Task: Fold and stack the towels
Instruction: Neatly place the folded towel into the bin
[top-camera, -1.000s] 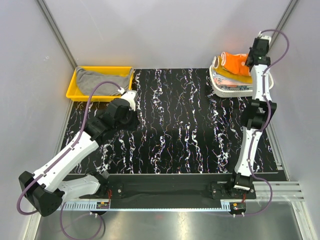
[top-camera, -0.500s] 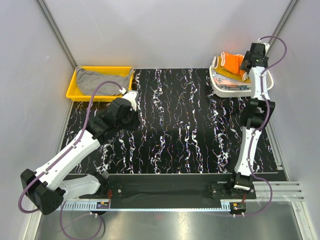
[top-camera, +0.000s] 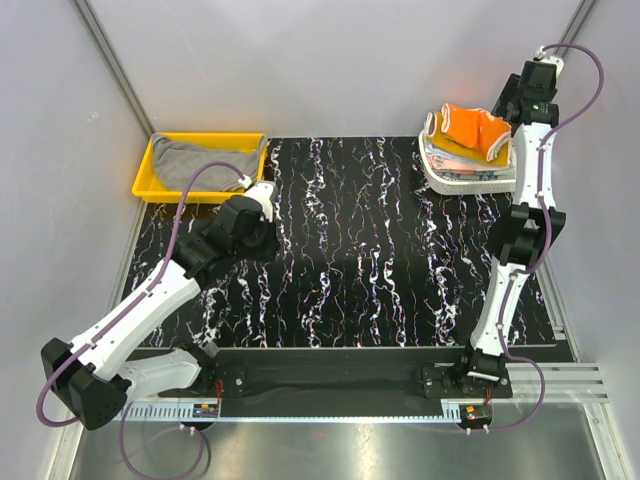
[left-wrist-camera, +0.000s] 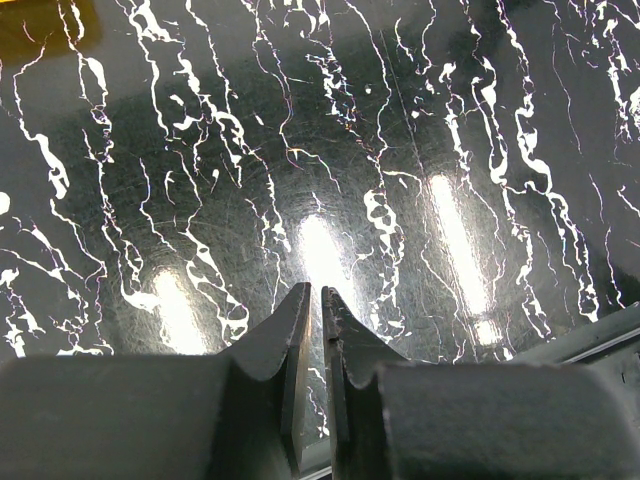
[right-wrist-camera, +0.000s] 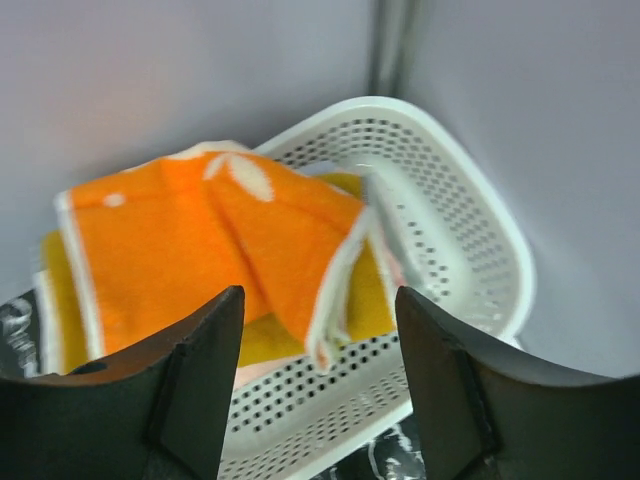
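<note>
A folded orange towel (top-camera: 468, 127) (right-wrist-camera: 200, 240) with white edging lies on top of the towel stack in the white lattice basket (top-camera: 450, 180) (right-wrist-camera: 455, 230). A yellow towel (right-wrist-camera: 265, 340) shows under it. My right gripper (top-camera: 512, 102) (right-wrist-camera: 320, 330) hovers just behind the stack, open, nothing between its fingers. A grey towel (top-camera: 200, 160) lies crumpled in the yellow tray (top-camera: 143, 180). My left gripper (top-camera: 250, 225) (left-wrist-camera: 315, 300) hangs well above the black marbled table (left-wrist-camera: 400, 150) near the tray, jaws shut with only a slit between them, holding nothing.
The basket stands at the table's back right corner, close to the right wall. The yellow tray sits at the back left. Grey walls enclose the table on three sides. A metal rail (top-camera: 330, 375) runs along the near edge by the arm bases.
My right gripper has opened, released the orange towel onto the stack and pulled up and back to the right. The left arm has stayed put.
</note>
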